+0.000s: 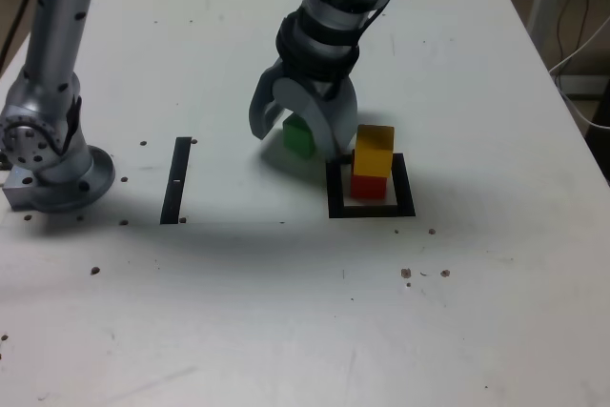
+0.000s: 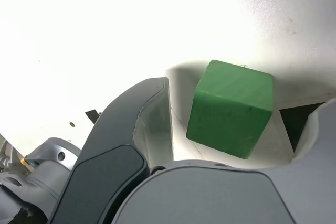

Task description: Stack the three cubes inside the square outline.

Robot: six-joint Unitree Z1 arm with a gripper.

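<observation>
A yellow cube (image 1: 374, 150) sits on a red cube (image 1: 368, 186) inside the black square outline (image 1: 334, 199). The green cube (image 1: 298, 136) rests on the table just to the exterior view's left of the outline. My gripper (image 1: 303, 129) is lowered around the green cube, one finger (image 1: 262, 111) on each side. In the wrist view the green cube (image 2: 231, 108) lies between the open jaws with a gap showing on both sides; neither finger (image 2: 149, 114) touches it.
A straight black strip (image 1: 176, 180) lies on the white table (image 1: 286, 312) at the exterior view's left. The arm's grey base (image 1: 52, 164) stands at the far left. Cables hang beyond the table's right edge.
</observation>
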